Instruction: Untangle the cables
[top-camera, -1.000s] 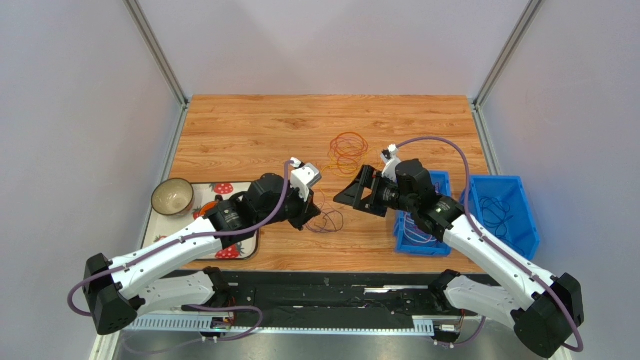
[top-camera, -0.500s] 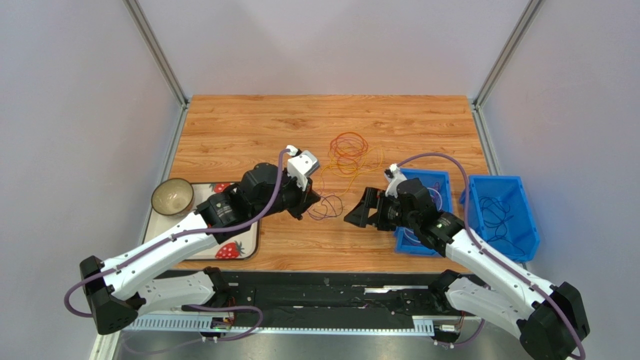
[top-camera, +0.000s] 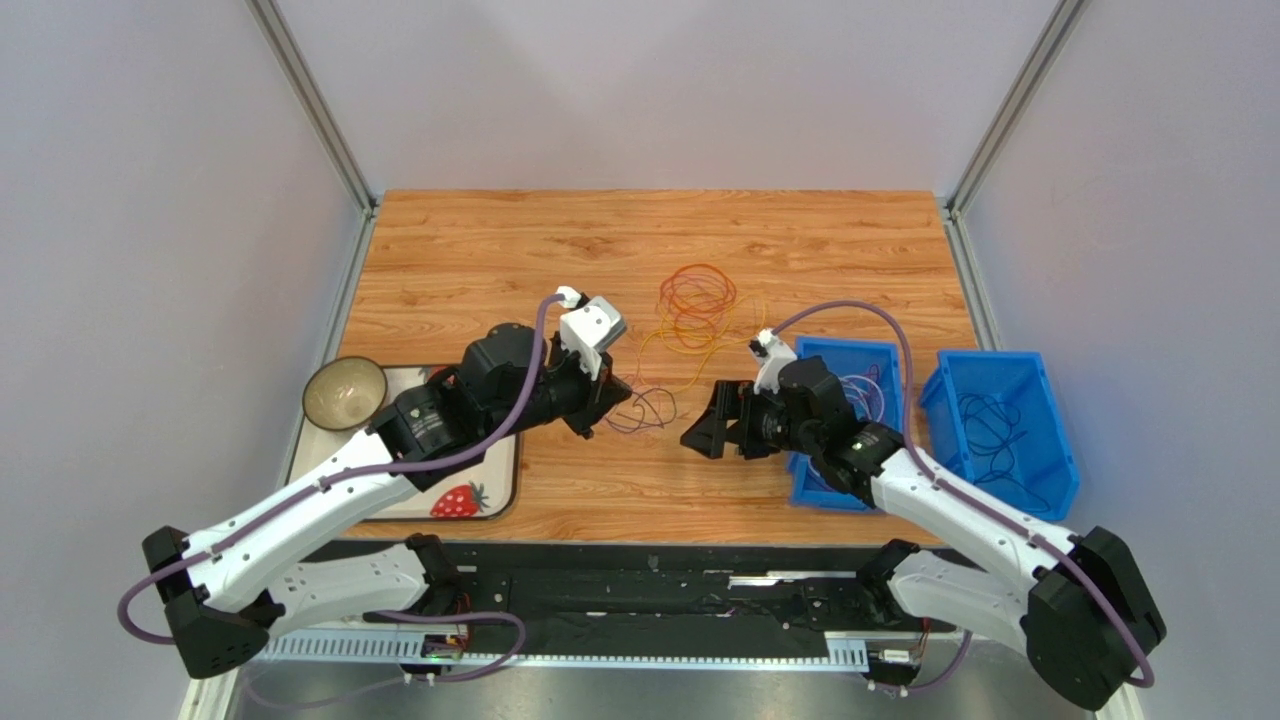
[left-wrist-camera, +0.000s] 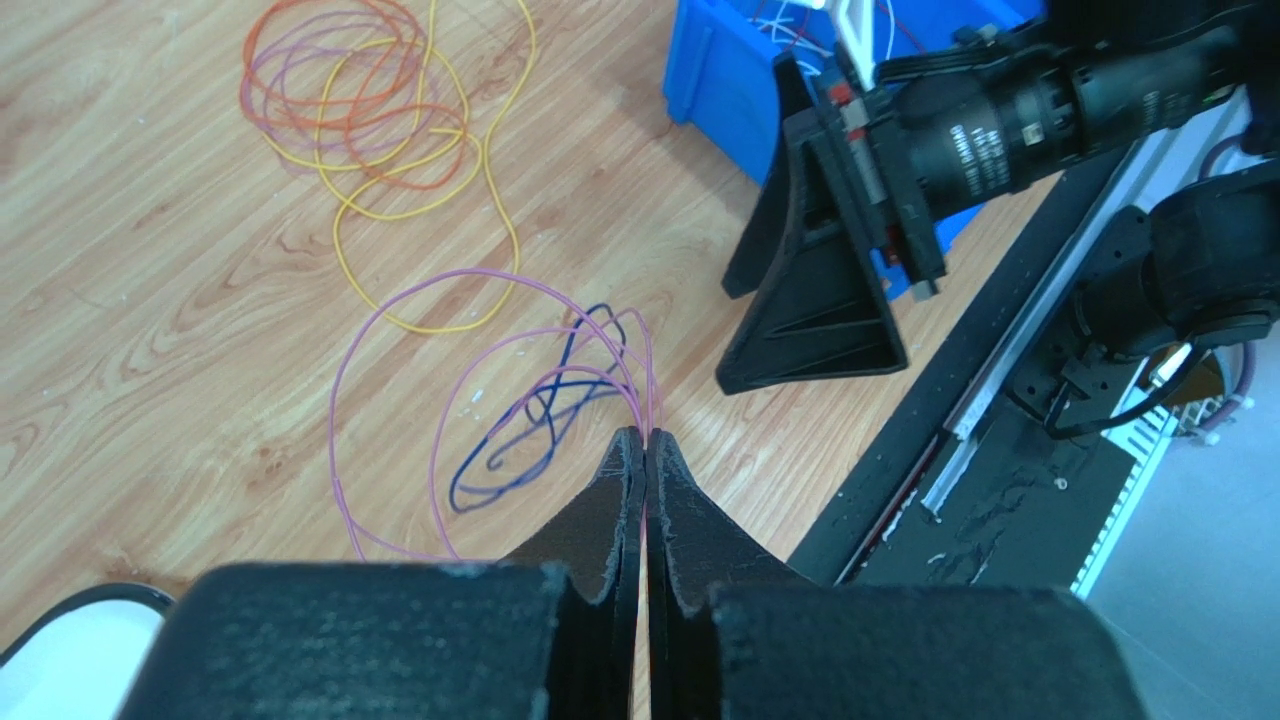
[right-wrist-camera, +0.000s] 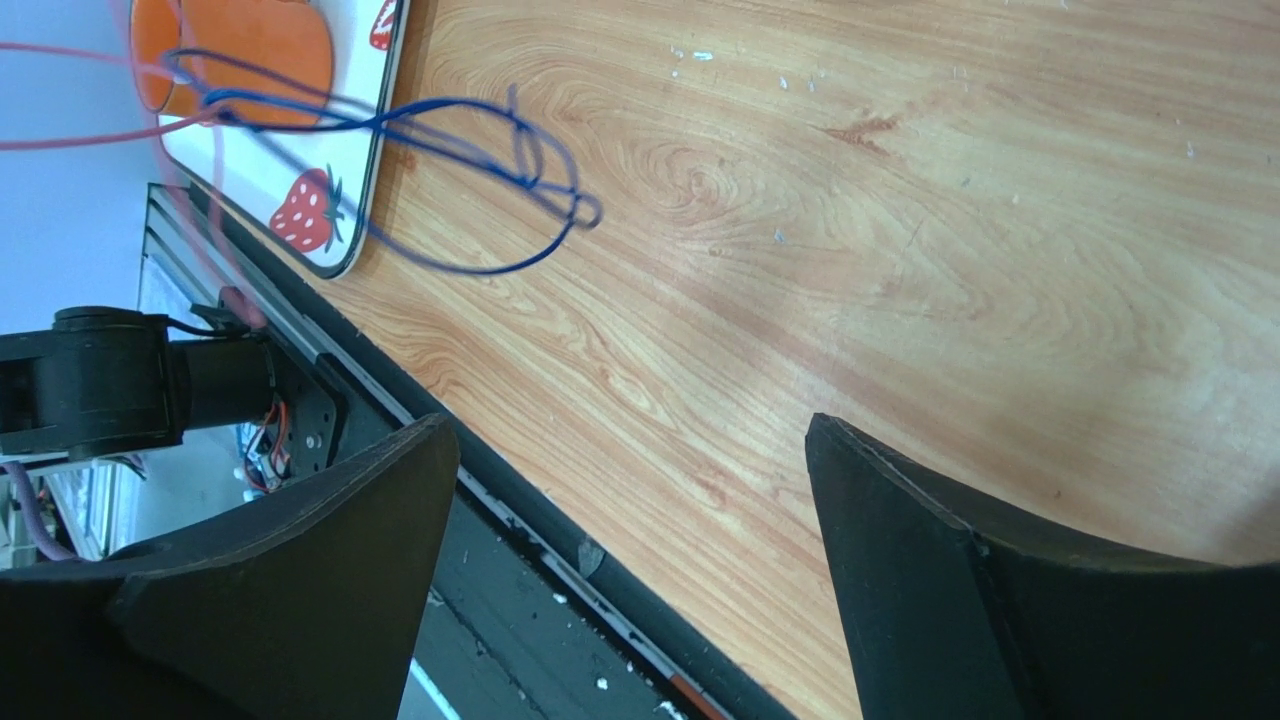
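Observation:
A tangled pile of cables (top-camera: 694, 308) in orange, red and yellow lies at the table's middle back, seen as orange loops (left-wrist-camera: 353, 90) in the left wrist view. My left gripper (top-camera: 612, 408) (left-wrist-camera: 646, 443) is shut on a thin purple cable (left-wrist-camera: 394, 308) whose loops hang forward from the jaws. A dark blue cable (left-wrist-camera: 526, 428) (right-wrist-camera: 436, 111) is caught among those loops. My right gripper (top-camera: 700, 429) (right-wrist-camera: 627, 428) stands open just right of the purple loops (top-camera: 649, 408), low over the wood, with nothing between its fingers.
Two blue bins (top-camera: 867, 354) (top-camera: 1004, 428) holding more cables stand at the right, behind my right arm. A bowl (top-camera: 344, 393) sits on a strawberry-print mat (top-camera: 466, 503) at the left. The table's near edge and a black rail (right-wrist-camera: 496, 510) lie nearer my base than my right gripper.
My right gripper has come down and toward the near edge, closer to the purple loops, its jaws narrowing slightly. My left gripper has risen with the purple cable.

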